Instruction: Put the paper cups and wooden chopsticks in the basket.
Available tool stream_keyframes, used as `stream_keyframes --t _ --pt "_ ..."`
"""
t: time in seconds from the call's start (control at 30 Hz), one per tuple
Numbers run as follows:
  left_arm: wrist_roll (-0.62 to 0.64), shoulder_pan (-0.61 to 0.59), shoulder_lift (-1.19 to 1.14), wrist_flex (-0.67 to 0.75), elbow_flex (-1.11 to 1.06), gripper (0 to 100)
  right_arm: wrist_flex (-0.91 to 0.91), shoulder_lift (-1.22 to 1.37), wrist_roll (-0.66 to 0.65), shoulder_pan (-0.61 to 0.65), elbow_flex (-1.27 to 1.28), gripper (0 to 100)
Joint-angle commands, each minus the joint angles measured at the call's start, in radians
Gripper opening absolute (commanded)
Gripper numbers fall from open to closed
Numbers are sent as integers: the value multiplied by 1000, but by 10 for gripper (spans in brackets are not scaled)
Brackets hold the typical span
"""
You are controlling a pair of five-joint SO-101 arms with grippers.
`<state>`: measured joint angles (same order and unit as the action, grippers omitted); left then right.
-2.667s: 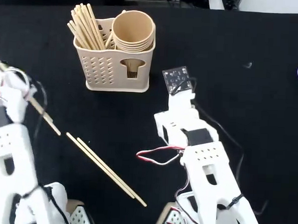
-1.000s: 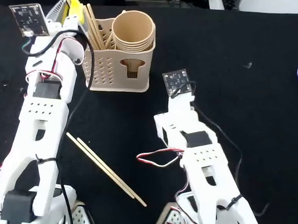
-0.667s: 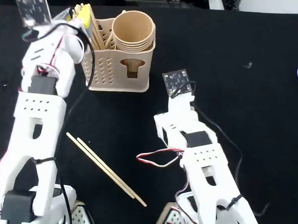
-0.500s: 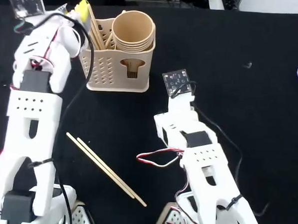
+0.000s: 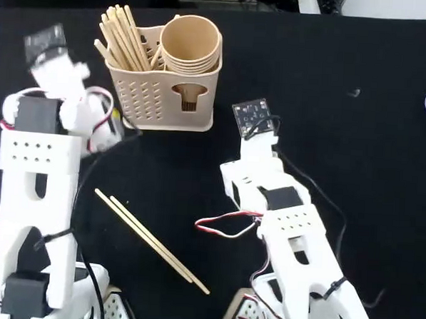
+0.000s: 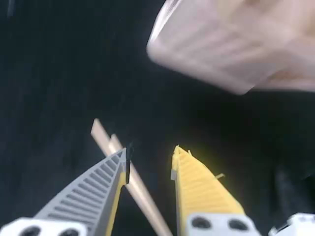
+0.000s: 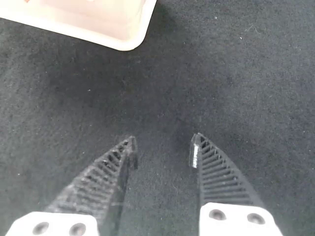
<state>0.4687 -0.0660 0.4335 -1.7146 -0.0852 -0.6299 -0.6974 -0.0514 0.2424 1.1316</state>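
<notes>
So the left gripper is hanging above the counter with its grey and yellow jaws a moderate way apart and nothing between them. Just ahead of it and a bit off to the yellow-jaw side you've got the basket, close by but not touching. In there already is a bunch of wooden chopsticks standing up in the compartment nearer this gripper, with the stack of paper cups in the compartment farther from it. A loose pair of chopsticks is lying flat on the counter, side by side. From the wrist camera one end of the pair shows just past the grey jaw's tip, down on the cloth and not gripped. The right gripper is also open about halfway and holding nothing, sitting low over bare counter, with a corner of the basket out in front of it, well apart.
</notes>
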Motion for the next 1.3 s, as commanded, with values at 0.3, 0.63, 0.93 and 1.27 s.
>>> stream_keyframes --t 0.3,0.63,0.93,1.27 --pt "107 39 5 330 -631 160 26 -35 -3 -8 -5 184" --pt "181 41 -6 631 -868 161 26 -33 -3 -8 -7 184" --pt "213 39 -6 730 -905 161 26 -35 -3 -8 -5 184" --pt "264 42 -6 730 -926 256 26 -36 -3 -8 -5 184"
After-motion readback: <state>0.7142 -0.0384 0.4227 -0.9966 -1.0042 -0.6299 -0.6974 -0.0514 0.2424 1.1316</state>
